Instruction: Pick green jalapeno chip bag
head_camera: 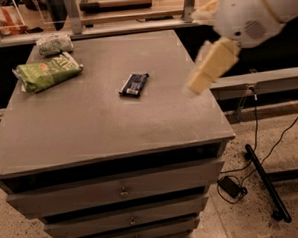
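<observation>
1 cam, high front-on, gripper [207, 69] top-right

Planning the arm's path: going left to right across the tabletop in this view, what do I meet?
Green chip bag → dark bar → hand, hovering over the table's right edge.

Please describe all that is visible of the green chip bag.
The green jalapeno chip bag is bright green, glossy and puffed, with pale lettering and a pale seam at its left end. It lies flat near the back left corner of the grey cabinet top. A smaller pale can lies just behind it. The gripper hangs far off, above the right edge.
</observation>
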`<state>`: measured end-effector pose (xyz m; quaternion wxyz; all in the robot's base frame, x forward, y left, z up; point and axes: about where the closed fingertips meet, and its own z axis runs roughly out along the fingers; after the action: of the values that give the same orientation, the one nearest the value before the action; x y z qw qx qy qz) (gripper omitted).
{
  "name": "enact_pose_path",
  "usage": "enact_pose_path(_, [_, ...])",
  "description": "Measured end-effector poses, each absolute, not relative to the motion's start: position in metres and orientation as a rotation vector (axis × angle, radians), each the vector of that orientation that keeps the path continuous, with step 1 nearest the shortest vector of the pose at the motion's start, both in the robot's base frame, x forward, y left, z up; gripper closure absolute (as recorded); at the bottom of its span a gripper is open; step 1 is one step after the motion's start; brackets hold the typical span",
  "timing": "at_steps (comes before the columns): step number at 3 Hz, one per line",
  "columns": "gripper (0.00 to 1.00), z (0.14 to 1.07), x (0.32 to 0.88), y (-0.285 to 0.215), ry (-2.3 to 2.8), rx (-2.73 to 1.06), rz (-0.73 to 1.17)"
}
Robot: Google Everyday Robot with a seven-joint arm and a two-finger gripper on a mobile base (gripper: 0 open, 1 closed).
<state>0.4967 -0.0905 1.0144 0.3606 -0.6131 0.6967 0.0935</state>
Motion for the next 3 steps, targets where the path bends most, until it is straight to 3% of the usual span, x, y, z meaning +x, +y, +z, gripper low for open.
enact_pose_path(2, [0.0,1.004,0.552,-0.021,1.695,-1.494,0.322])
enact_pose_path(3, [0.0,1.005,0.556,-0.016,1.696,-1.477,0.326])
